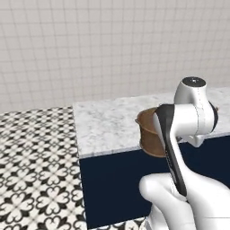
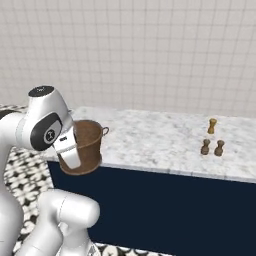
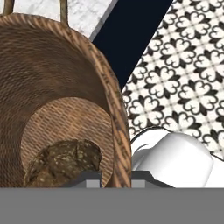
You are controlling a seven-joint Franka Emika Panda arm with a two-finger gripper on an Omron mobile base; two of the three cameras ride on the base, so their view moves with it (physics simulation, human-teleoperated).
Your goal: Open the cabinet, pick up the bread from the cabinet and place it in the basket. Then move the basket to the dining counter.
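The dining counter (image 2: 150,137) lies bare except three small shakers (image 2: 212,140) near its right end.

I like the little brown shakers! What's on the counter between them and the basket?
Nothing: in the right base view, only bare marble counter lies between the basket and the shakers.

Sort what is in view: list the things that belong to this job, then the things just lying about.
Belongs to the job:
- basket, clamped at its rim by the gripper
- bread, lying in the basket's bottom
- dining counter, marble top on a navy base

Just lying about:
- three small shakers on the counter's far end
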